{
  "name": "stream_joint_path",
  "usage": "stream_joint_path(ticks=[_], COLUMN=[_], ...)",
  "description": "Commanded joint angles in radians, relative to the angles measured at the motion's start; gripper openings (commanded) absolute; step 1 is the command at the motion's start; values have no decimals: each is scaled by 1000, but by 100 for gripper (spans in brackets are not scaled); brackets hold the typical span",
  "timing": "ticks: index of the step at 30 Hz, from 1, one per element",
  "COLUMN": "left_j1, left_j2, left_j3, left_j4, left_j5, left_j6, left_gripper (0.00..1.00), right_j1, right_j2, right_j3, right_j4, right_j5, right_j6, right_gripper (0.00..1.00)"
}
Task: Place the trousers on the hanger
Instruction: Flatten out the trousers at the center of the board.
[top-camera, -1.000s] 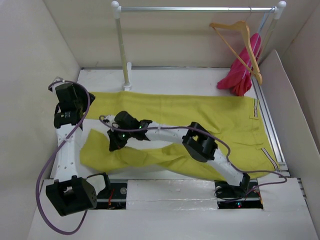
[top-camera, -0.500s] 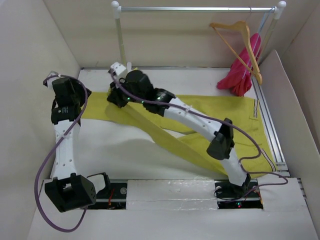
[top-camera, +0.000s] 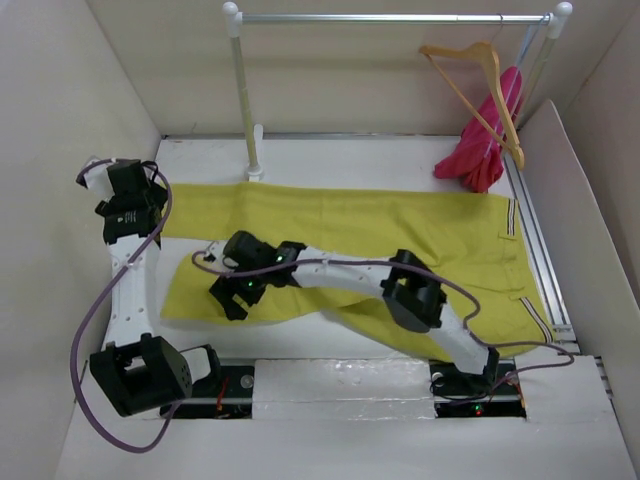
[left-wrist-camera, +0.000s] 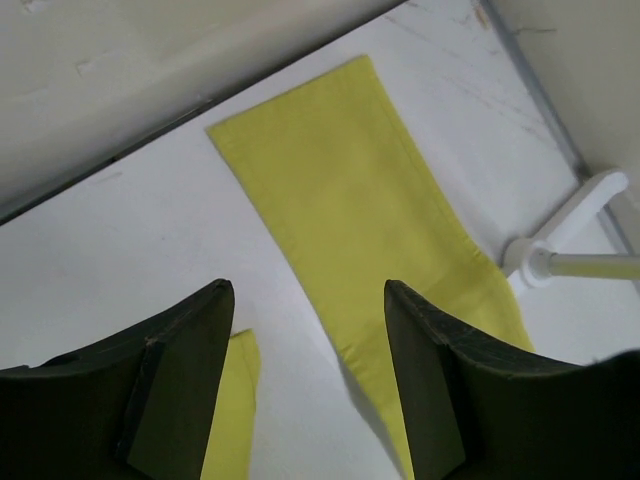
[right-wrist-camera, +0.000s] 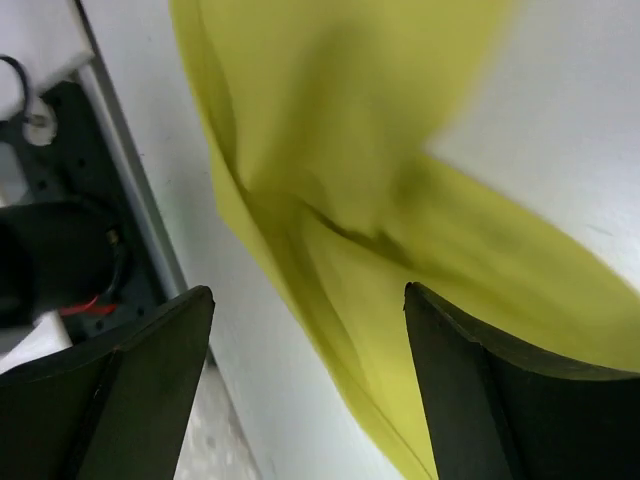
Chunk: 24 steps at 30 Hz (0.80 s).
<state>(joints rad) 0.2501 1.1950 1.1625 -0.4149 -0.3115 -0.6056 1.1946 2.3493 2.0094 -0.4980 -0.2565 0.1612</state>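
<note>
Right gripper (right-wrist-camera: 308, 310), 2 fingers (right-wrist-camera: 140, 390) spread wide and empty, hovers over the trousers (right-wrist-camera: 330, 150) (arranging step, hanger (top-camera: 480, 85) far beyond); next, likely pinch cloth directly beneath.

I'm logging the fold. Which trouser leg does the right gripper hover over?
The near leg: the right gripper is over its cuff end, fingers open. The far leg lies flat by the rail's foot.

Overhead view looks down; both wrist views closely share trousers (top-camera: 400, 225).
</note>
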Motion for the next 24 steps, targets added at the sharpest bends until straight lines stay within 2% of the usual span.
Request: stream_joint_path(ticks=[1, 6, 8, 11, 13, 15, 16, 18, 19, 22, 24], left_j1=[8, -46, -83, -83, -69, -46, -46, -46, -46, -90, -91], left_j2=[-20, 43, 58, 43, 66, 113, 174, 266, 357, 452, 515], left_j3=[-66, -127, -136, -98, -67, -52, -55, -41, -32, -40, -40], left_j4=[-10, -115, -160, -240, -275, -295, -285, -303, -314, -288, -272], left_j5=[2, 93, 88, 69, 69, 75, 72, 81, 98, 89, 93], left_j6=[61, 229, 253, 224, 227, 224, 227, 221, 221, 228, 213], left_gripper=[58, 59, 58, 58, 63, 65, 65, 62, 60, 57, 56], right_j1=[-105, -214, -236, -268, -285, -300, -325, -343, -363, -379, -426], right_j2=[-275, -445, -494, -590, -658, -711, -773, -838, -875, -981, -1066], right_j3=[-78, -300, -404, -538, -592, -675, -705, -794, -817, -877, -897], right_j4=[108, 153, 183, 219, 223, 254, 269, 315, 325, 322, 257], right_j5=[-39, -128, -145, -130, -118, -102, -95, -98, -102, -87, -66], right_j6=[1, 0, 4, 9, 12, 37, 49, 83, 89, 83, 74], right_gripper=[82, 80, 54, 0, 0, 0, 13, 29, 43, 52, 59])
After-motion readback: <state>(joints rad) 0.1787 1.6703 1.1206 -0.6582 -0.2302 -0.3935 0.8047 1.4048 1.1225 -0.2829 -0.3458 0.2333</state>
